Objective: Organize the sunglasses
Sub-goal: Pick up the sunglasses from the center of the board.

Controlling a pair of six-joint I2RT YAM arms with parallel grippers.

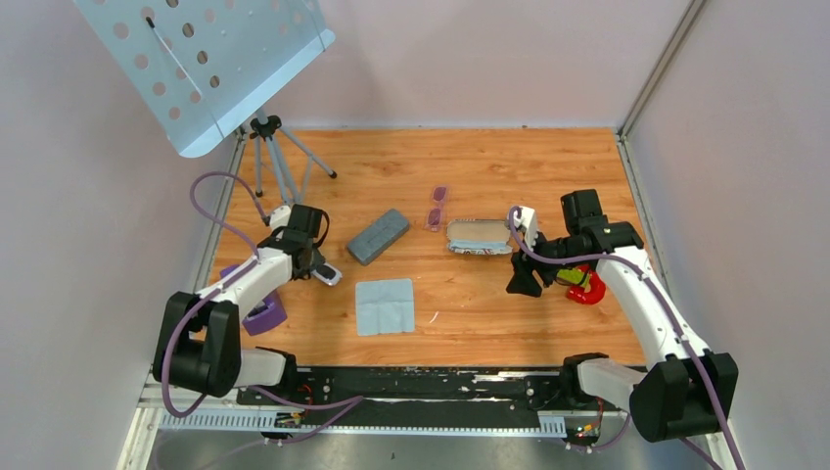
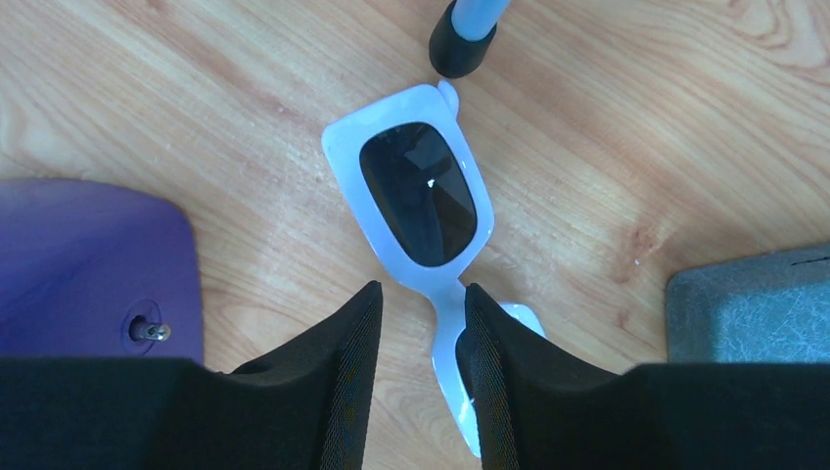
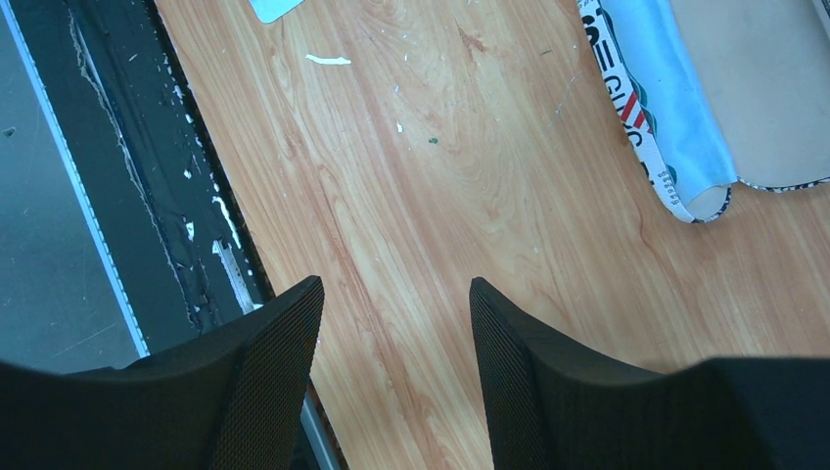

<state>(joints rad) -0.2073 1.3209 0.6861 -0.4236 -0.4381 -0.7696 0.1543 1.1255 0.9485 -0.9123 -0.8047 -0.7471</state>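
The small purple-framed sunglasses with pink lenses (image 1: 437,208) lie on the wooden table (image 1: 470,313), between the grey oblong case (image 1: 379,235) and the open flag-patterned case (image 1: 478,236), well apart from both tools. The left gripper (image 2: 423,294) is low over a white-framed dark-lensed pair (image 2: 416,196), its fingers astride the bridge, not yet clamped. The right gripper (image 3: 396,289) hangs spread and empty over bare wood.

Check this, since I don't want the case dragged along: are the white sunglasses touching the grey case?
Apart. The left wrist view shows a stretch of bare wood between the white sunglasses and the grey case.
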